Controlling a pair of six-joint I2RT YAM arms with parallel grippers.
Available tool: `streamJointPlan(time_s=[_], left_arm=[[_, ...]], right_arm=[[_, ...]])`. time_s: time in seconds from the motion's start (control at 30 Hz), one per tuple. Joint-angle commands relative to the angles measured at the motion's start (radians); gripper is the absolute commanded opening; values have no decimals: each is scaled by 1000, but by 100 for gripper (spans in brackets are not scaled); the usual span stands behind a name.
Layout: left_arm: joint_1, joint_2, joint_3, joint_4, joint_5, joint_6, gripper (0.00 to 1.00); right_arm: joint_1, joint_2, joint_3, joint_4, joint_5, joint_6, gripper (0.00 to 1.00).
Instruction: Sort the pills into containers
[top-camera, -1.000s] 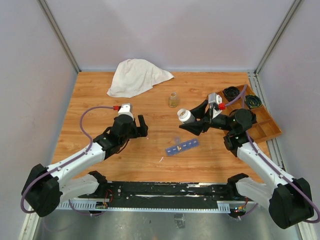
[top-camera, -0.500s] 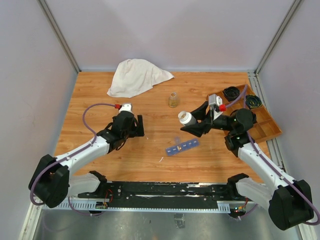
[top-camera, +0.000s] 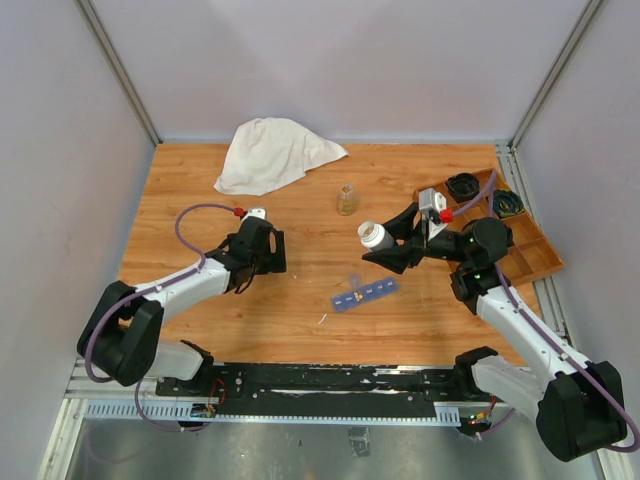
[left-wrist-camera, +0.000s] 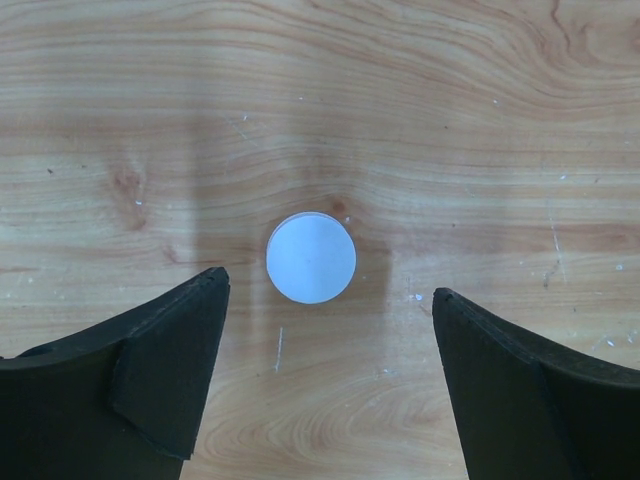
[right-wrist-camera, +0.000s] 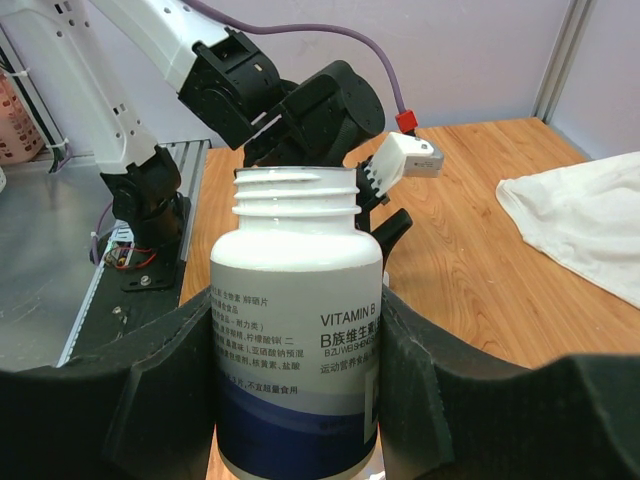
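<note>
My right gripper (right-wrist-camera: 297, 330) is shut on a white vitamin bottle (right-wrist-camera: 297, 250), uncapped and held above the table; from above the bottle (top-camera: 374, 235) sits at centre right, its mouth pointing left. The containers (top-camera: 364, 294), a narrow translucent blue strip, lie flat on the table below the bottle. My left gripper (left-wrist-camera: 328, 285) hangs open over a white round cap (left-wrist-camera: 311, 257) lying flat on the wood, without touching it. From above, that gripper (top-camera: 272, 251) is left of centre. A few small yellow pills show in the blue strip.
A small glass jar (top-camera: 347, 198) stands behind the bottle. A crumpled white cloth (top-camera: 275, 152) lies at the back. A brown wooden divided tray (top-camera: 535, 262) with dark items sits at the right edge.
My left gripper has drawn a little to the left and lower, its elbow moving away from the near-left. The right gripper and bottle have hardly moved.
</note>
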Motion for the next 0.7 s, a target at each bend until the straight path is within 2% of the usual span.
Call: streamJointPlan(time_s=[0.0, 0.1, 0.37, 0.53, 0.67], left_arm=[[12, 38, 50, -13, -42, 11, 87], [12, 63, 62, -30, -64, 10, 73], [17, 159, 104, -36, -51, 30, 71], [19, 202, 117, -41, -51, 31, 63], [19, 210, 116, -41, -42, 27, 63]], right_arm=[[-15, -7, -13, 31, -8, -3, 1], [-15, -6, -14, 34, -10, -2, 1], [-14, -2, -15, 41, -13, 4, 1], [-14, -1, -16, 40, -14, 4, 1], [-13, 4, -15, 45, -14, 11, 1]])
